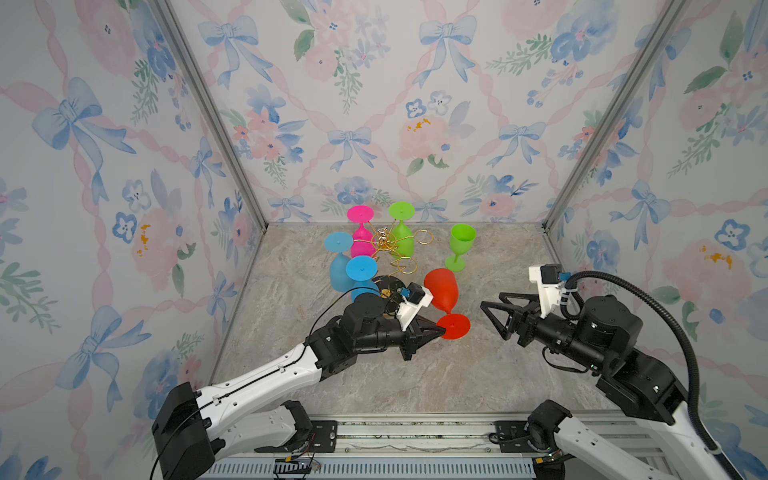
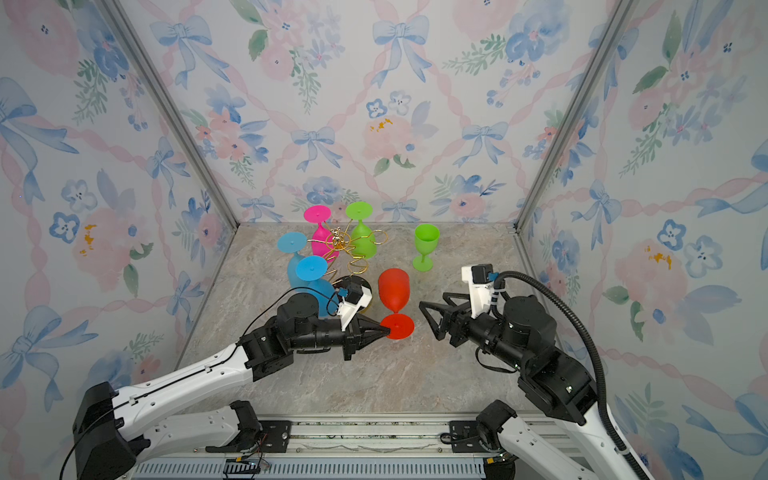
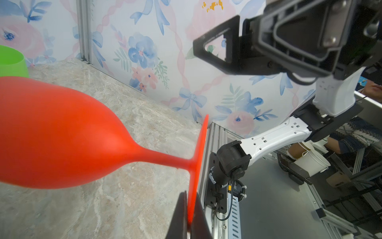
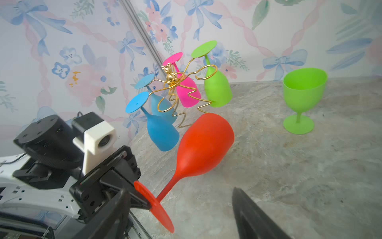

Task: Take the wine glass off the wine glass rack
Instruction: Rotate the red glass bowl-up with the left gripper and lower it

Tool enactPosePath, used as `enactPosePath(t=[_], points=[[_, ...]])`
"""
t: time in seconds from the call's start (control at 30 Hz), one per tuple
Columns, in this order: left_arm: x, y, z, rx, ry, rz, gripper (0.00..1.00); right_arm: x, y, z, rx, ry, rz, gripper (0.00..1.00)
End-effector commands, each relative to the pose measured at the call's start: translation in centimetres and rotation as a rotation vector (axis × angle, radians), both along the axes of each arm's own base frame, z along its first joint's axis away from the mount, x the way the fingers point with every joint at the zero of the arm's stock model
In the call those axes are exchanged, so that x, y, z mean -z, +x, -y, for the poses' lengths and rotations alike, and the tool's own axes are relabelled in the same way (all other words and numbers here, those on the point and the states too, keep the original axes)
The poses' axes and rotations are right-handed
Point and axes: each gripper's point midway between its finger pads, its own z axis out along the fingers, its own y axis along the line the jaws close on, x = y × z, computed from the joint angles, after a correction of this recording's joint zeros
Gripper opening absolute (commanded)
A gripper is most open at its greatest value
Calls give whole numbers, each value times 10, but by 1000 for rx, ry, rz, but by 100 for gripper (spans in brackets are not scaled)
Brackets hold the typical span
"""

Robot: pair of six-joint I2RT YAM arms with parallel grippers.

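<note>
At the fingertips of your left hand the red wine glass is hanging tilted, off the wine glass rack; that hand is gripping the edge of the glass's round foot, its fingers narrow and closed flat on the thin disc. From that grip the long axis is running crosswise to the hand, not along it; the stem is leaving the foot sideways and the bowl is reaching away toward the rack, its rim just beside the nearest gold wire arm. Whether rim and wire are touching I cannot tell, but the bowl is hanging well clear of the bench.

Your right hand is standing wide and holding nothing; the foot is lying just ahead of its spread fingers, near but apart, with stem and bowl running on ahead. So your left hand is the nearer one, already on the glass; I am judging that the coming move is turning on that sideways axis, since the bowl's weight is hanging off a grip on the disc's edge and could be twisting it loose.

Beyond the red bowl, two blue glasses, a pink glass and a hanging green glass are sitting foot-up on the rack; an upright green glass is standing on the bench, well apart from both hands. No brand, label or writing is showing that you could read.
</note>
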Motion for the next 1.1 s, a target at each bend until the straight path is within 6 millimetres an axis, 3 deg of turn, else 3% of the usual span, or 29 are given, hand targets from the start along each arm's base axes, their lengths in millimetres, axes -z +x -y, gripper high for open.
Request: enactPosePath(t=[0.0, 0.23, 0.5, 0.7, 1.07], points=[[2, -11, -3, 26, 50, 136, 0, 30, 12, 9, 69, -8, -220, 78], [9, -29, -1, 35, 127, 324, 0, 31, 36, 8, 59, 109, -333, 79], [25, -14, -3, -106, 302, 579, 0, 31, 44, 2, 38, 116, -402, 80], [42, 2, -16, -202, 492, 788, 0, 21, 46, -5, 0, 117, -422, 78], [105, 17, -21, -211, 928, 1069, 0, 27, 52, -11, -27, 91, -484, 74]])
